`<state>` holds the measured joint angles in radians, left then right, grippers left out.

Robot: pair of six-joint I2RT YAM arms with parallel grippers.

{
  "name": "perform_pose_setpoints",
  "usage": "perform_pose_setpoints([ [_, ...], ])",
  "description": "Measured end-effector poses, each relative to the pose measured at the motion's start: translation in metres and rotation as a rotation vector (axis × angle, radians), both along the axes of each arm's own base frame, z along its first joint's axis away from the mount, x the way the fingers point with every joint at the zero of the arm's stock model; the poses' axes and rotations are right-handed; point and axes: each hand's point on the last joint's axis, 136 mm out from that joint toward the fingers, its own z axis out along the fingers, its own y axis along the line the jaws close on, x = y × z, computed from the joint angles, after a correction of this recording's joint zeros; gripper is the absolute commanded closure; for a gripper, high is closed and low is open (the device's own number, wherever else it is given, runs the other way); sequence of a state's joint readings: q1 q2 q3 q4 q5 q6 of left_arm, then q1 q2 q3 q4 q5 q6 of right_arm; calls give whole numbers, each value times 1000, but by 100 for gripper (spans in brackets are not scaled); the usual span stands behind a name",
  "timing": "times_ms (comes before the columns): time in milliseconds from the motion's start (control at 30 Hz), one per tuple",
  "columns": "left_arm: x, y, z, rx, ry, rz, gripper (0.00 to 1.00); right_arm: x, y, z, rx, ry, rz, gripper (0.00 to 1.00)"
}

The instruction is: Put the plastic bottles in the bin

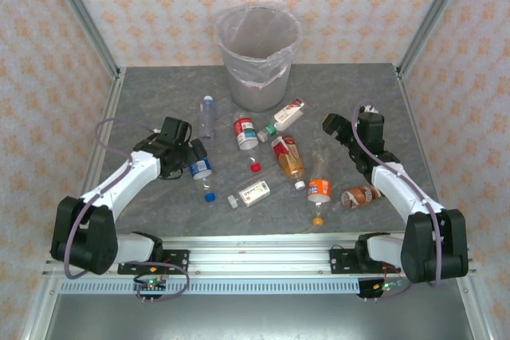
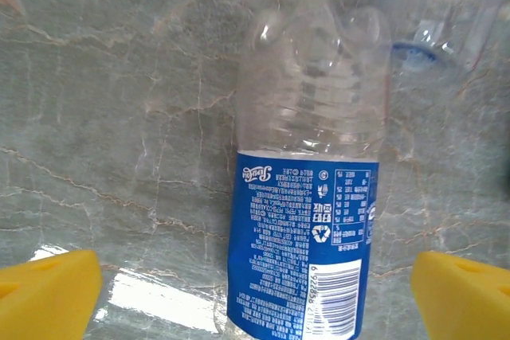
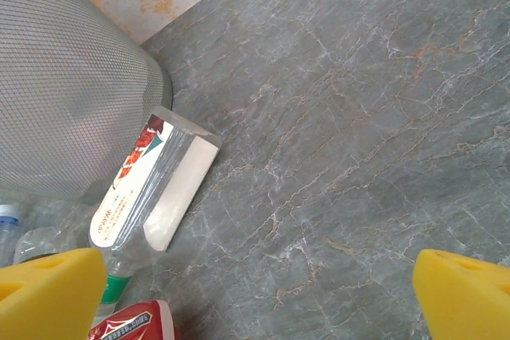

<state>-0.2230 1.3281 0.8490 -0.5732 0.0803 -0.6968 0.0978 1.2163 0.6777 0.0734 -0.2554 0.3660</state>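
Note:
The bin (image 1: pixel 256 53) stands at the back centre, lined with a clear bag. Several plastic bottles lie scattered in front of it. A blue-labelled clear bottle (image 2: pixel 307 197) lies between the wide-apart yellow fingers of my left gripper (image 2: pixel 255 300), which is open and not touching it; in the top view this bottle (image 1: pixel 199 166) sits at the left gripper (image 1: pixel 187 157). My right gripper (image 1: pixel 335 129) is open over bare table (image 3: pixel 335 157), with a white-and-red-labelled bottle (image 3: pixel 151 189) and the bin wall (image 3: pixel 64 101) to its left.
Other bottles: a clear one (image 1: pixel 207 117), a red-labelled one (image 1: pixel 245 133), an amber one (image 1: pixel 288 157), an orange-labelled one (image 1: pixel 319 185), a small white-labelled one (image 1: pixel 253 193), a brown one (image 1: pixel 360 196). Caps are on some of the bottles: red (image 1: pixel 255 167), blue (image 1: pixel 209 195), orange (image 1: pixel 318 220).

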Motion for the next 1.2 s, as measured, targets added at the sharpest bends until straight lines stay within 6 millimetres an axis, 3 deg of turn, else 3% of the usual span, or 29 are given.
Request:
perform_pose_setpoints([
  [333, -1, -27, -31, -63, 112, -107, 0, 3, -1, 1, -5, 16, -6, 1],
  [533, 1, -31, -44, -65, 147, -116, 1, -1, -4, -6, -16, 48, -17, 1],
  [967, 5, -39, -59, -48, 161, -157, 25, -5, -7, -10, -31, 85, -33, 1],
  [1200, 5, -45, -59, -23, 149, -181, 38, -5, 4, -6, 3, 73, 21, 1],
])
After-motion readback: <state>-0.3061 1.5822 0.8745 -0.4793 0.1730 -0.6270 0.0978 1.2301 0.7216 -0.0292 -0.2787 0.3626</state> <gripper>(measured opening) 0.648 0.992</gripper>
